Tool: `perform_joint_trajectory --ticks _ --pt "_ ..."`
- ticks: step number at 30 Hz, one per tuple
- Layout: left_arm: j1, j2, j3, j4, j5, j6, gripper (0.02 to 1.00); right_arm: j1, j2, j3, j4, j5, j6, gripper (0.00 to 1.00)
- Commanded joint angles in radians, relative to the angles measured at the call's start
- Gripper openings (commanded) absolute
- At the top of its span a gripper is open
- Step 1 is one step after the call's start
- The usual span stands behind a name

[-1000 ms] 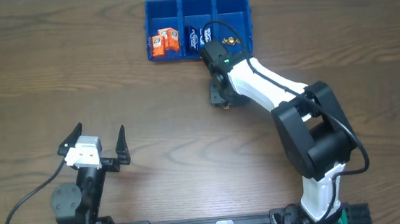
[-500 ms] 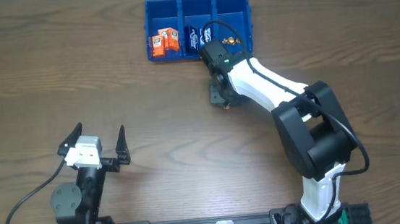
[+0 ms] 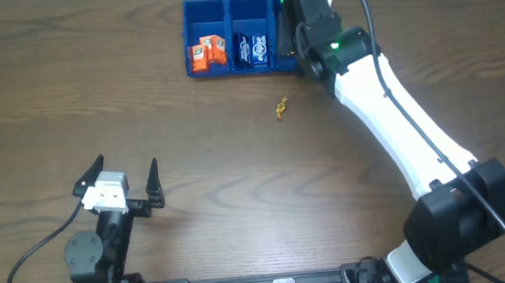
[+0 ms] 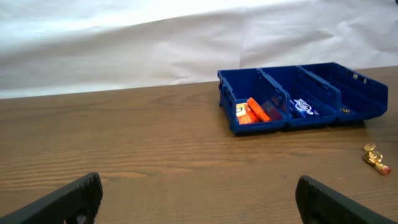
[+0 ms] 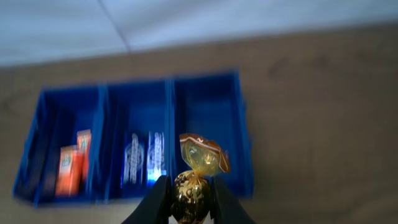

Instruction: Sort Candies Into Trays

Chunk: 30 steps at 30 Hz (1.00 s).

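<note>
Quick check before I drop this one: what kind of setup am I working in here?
Probably a lab-style robot test bench rather than a shop or kitchen: a wood-grain table, a white sheet hung behind it, and a single blue three-bin tray set out for sorting.

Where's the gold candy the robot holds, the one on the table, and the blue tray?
held gold candy [image 5: 194,190], right wrist view, foil body.
table gold candy [image 3: 281,110], top view, middle.
blue tray [image 4: 367,96], left wrist view, end wall.
</note>
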Motion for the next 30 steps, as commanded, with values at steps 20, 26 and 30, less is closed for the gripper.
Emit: perform_joint_trajectory --ticks 20,26,30 --pt "0.003 -0.006 -0.020 -0.031 0.021 0.006 0.998 -0.030 0.284 0.002 0.242 0.109 -0.076 1.000" --pt "0.003 -0.006 -0.020 -0.031 0.021 0.006 1.000 -0.030 0.256 0.005 0.220 0.105 -0.076 0.998" --pt "0.003 -0.006 -0.020 -0.031 0.021 0.006 0.998 -0.026 0.152 0.005 0.093 0.021 -0.074 0.998"
